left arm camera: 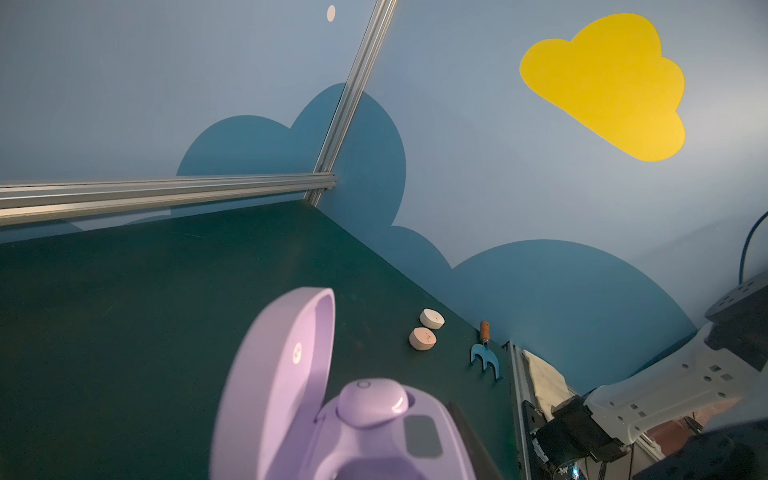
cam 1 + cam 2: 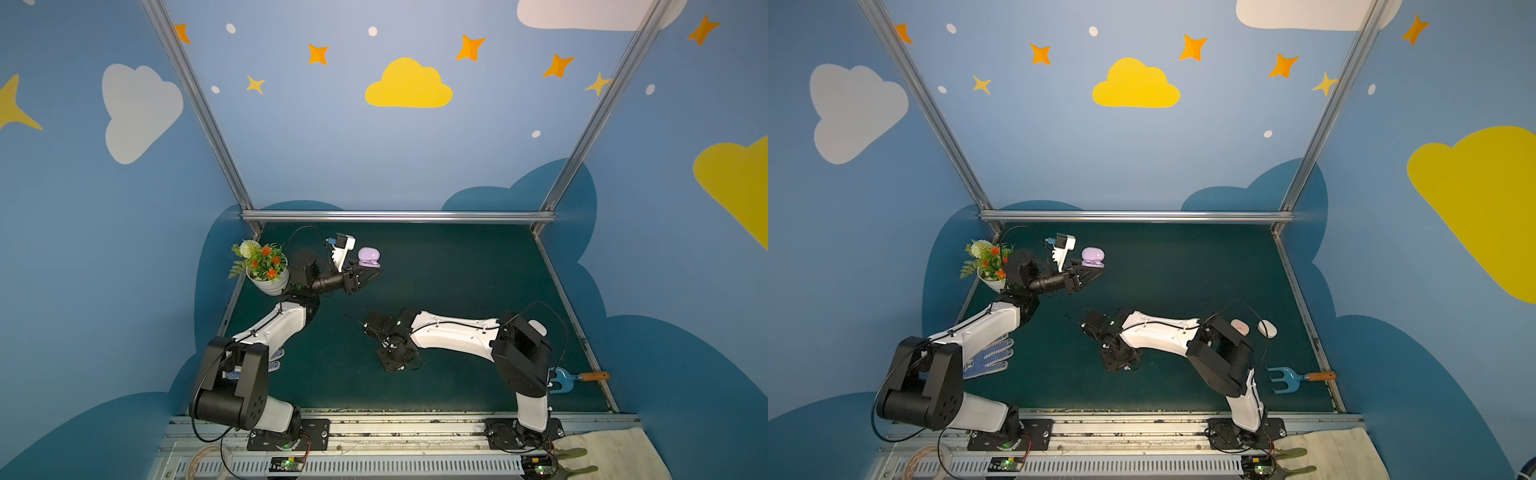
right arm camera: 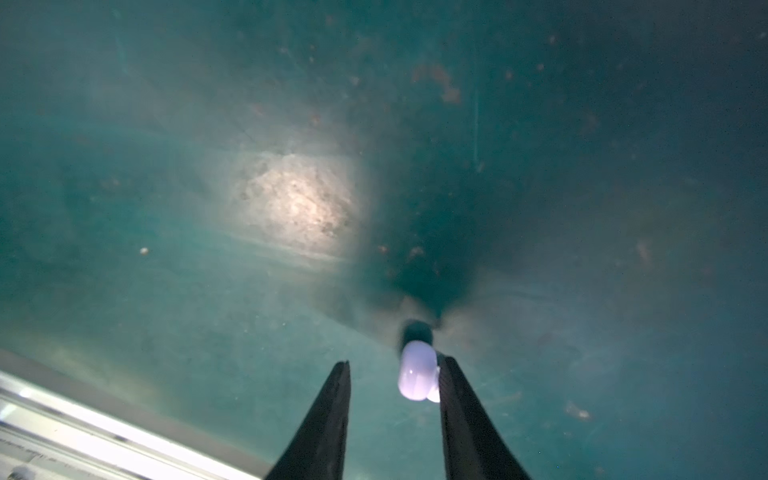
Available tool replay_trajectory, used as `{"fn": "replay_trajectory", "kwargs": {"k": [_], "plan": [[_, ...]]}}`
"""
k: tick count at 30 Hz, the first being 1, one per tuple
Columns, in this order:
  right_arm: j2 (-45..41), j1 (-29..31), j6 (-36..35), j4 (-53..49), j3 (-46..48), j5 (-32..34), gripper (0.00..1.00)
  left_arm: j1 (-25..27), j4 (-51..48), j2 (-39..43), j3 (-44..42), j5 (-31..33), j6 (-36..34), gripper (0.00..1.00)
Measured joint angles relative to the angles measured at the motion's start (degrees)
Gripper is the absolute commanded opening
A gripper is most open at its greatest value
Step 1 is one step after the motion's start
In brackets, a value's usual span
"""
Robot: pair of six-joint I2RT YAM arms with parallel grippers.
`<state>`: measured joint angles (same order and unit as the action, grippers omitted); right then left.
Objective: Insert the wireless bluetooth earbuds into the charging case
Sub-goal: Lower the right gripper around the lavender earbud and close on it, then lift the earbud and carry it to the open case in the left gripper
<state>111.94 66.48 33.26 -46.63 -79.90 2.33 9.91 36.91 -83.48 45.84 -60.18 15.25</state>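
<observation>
The right gripper (image 3: 393, 362) points down at the dark green table mat (image 3: 166, 291) with its two black fingers (image 3: 328, 415) apart. A pale lavender bean-shaped plastic earbud (image 3: 417, 374) lies on the mat in the gap. It touches one finger, and a clear space separates it from the other, so it is not clamped. Its long axis runs along the fingers, with one rounded end just past their tips and the other back in the gap. I cannot tell which face is up.

Open mat lies between this gripper and the left gripper (image 2: 374, 273), which is well apart toward the back left in both top views. The left gripper is clamped on the base of a lavender oval plastic charging case (image 2: 369, 257). In the left wrist view one dark finger (image 1: 469, 440) presses against its side. The case's lid (image 1: 282, 365) stands open and upright, and a second lavender earbud (image 1: 372, 401) sits in a well of the base.

A white pot of orange and white artificial flowers (image 2: 266, 270) stands just behind the left arm's wrist. A white glove with blue dots (image 2: 990, 357) lies partly under that arm. On the right of the mat, a closed peach-pink oval case (image 2: 1239, 327) and a closed white oval case (image 2: 1267, 329) lie side by side behind the right arm's elbow. A blue garden hand fork with a wooden handle (image 2: 1292, 378) lies near the right edge, tines pointing toward the middle.
</observation>
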Motion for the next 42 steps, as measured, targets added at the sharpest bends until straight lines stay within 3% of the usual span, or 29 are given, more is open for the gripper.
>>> {"fn": "replay_trajectory", "kwargs": {"k": [20, 36, 42], "plan": [[2.21, 0.02, 0.79, -1.01, 0.00, 0.66, 0.31, 0.00, -0.37, 0.00, 0.00, 0.02, -0.02, 0.19], [2.58, 0.02, 1.05, -1.88, -0.07, 1.49, 0.14, 0.00, -0.76, 0.00, 0.00, 0.02, -0.26, 0.19], [2.54, 0.00, 1.01, -1.86, -0.07, 1.75, 0.13, 0.00, -0.81, 0.00, 0.00, 0.04, -0.70, 0.18]]}}
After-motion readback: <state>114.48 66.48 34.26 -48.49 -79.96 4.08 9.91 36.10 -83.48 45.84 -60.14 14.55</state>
